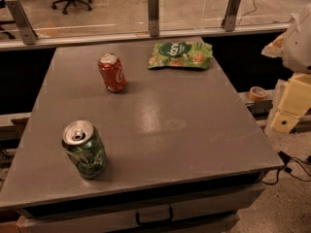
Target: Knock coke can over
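The coke can (112, 72), red with white script and a dented silver top, stands upright on the grey table (194, 130) at the back left. My gripper (289, 111) is at the right edge of the view, beyond the table's right side and far from the can. Only its cream-coloured parts show, below a white arm section (299, 45).
A green can with a leafy pattern (84, 149) stands upright near the front left. A green snack bag (181, 55) lies flat at the back, right of the coke can. A tape roll (256, 92) sits on a ledge to the right. A glass railing runs behind the table.
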You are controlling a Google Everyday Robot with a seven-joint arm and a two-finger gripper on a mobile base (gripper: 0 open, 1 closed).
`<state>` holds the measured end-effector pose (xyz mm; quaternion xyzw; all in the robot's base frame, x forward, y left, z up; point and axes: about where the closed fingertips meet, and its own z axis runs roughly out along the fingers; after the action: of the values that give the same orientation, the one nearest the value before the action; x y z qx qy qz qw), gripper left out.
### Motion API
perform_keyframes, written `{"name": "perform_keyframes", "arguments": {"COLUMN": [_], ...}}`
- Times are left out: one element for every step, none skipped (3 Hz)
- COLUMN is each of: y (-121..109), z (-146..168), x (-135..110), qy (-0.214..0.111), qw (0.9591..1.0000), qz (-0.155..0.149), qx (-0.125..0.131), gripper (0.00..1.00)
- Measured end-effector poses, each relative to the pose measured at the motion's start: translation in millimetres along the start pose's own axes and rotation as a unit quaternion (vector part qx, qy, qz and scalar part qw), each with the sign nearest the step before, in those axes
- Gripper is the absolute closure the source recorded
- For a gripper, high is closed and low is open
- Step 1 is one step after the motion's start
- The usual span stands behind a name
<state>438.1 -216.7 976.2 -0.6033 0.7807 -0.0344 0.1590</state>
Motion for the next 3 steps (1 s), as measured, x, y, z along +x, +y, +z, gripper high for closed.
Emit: {"name": "perform_keyframes", "arguments": {"y": [-1, -25, -70], "z": [0, 32, 76], "x": [-1, -26, -75], "qy": [-0.002, -0.044, -0.121], "qw": [1.0000, 0.9985, 0.9902], "qz": [-0.001, -0.031, -0.069], "qx": [0.002, -0.001, 0.005], "gripper": [0.00, 0.00, 0.00]}}
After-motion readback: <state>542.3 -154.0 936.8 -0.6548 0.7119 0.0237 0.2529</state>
